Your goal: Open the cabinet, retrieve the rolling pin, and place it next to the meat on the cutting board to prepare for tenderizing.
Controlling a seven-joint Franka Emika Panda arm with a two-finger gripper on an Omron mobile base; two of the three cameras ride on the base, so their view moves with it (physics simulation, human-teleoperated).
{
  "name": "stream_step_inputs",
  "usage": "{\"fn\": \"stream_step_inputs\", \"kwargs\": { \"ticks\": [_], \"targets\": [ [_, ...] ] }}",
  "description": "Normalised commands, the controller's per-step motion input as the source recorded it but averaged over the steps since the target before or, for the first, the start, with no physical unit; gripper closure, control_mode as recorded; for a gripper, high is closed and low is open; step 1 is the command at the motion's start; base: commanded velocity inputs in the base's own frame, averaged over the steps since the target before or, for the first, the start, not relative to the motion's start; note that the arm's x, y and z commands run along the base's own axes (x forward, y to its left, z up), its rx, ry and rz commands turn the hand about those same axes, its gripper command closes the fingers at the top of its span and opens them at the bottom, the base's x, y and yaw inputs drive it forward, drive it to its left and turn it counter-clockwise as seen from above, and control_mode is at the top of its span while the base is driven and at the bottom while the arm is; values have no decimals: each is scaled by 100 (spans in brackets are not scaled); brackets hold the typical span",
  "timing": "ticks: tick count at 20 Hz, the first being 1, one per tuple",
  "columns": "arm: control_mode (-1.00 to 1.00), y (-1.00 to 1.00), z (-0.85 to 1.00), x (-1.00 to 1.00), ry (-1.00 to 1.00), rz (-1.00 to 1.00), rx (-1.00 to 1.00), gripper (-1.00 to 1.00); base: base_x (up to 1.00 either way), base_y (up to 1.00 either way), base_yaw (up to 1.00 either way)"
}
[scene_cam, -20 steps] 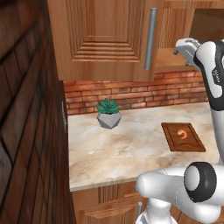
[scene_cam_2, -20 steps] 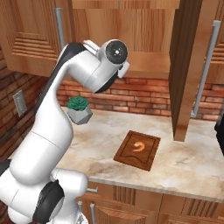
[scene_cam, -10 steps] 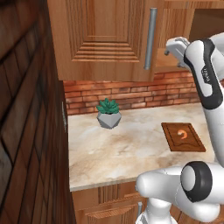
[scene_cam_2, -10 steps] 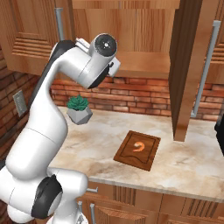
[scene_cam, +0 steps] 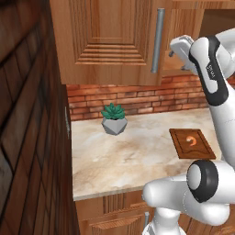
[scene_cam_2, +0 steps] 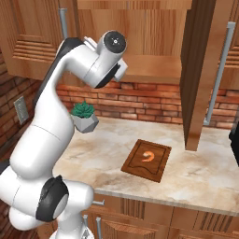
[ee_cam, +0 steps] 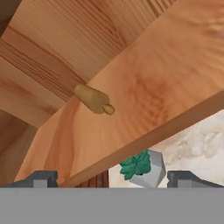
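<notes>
The cabinet (scene_cam_2: 140, 32) stands open, its right door (scene_cam_2: 198, 70) swung out toward me and its left door (scene_cam: 110, 36) shut. Inside, the rolling pin (ee_cam: 92, 99) lies on the plank shelf (ee_cam: 144, 92), one narrow handle end pointing at the camera. My gripper (ee_cam: 112, 179) is open at the shelf's front edge, a short way from the pin, with nothing between its fingertips (ee_cam: 41, 178). The hand (scene_cam: 180, 47) sits beside the left door's handle. On the counter below, the cutting board (scene_cam_2: 140, 168) carries the small orange-pink meat (scene_cam_2: 149, 156), also seen as the meat (scene_cam: 194, 140) on the board (scene_cam: 183, 149).
A potted succulent (scene_cam: 114, 120) stands on the marbled counter (scene_cam: 128, 156) near the brick wall, left of the board. The open door hangs over the counter's right part. A dark brick wall (scene_cam: 27, 137) closes off the left side. Drawer fronts (scene_cam_2: 140, 219) run below the counter.
The hand has moved left and a little up, from beside the open cabinet to its front edge. The jaws stayed wide open.
</notes>
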Motion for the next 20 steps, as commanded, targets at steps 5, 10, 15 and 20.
{"fn": "stream_step_inputs", "kwargs": {
  "ticks": [5, 10, 15, 20],
  "targets": [
    [-100, 0, 0, 11, 7, 0, 8, -100, 0, 0, 0],
    [-100, 6, 0, 1, 1, 2, 6, -100, 0, 0, 0],
    [-100, 15, 0, 0, 0, 3, 4, -100, 0, 0, 0],
    [-100, 17, 0, -3, 0, 1, 2, -100, 0, 0, 0]
  ]
}}
